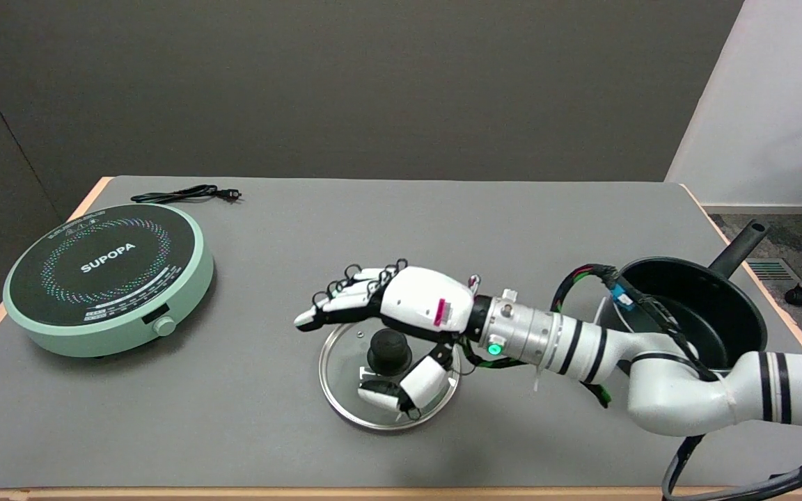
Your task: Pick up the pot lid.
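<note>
A round glass pot lid [345,362] with a metal rim lies flat on the grey table, a black knob [388,350] at its centre. My right hand [401,316] hovers over the lid from the right. Its fingers stretch out past the far side of the knob and its thumb curls on the near side, with the knob in the gap between them. I see no contact with the knob, and the hand holds nothing.
A black pot [700,306] with a long handle stands at the table's right edge, behind my forearm. A mint-green induction cooker [108,278] sits at the left, its black cord [185,195] coiled behind it.
</note>
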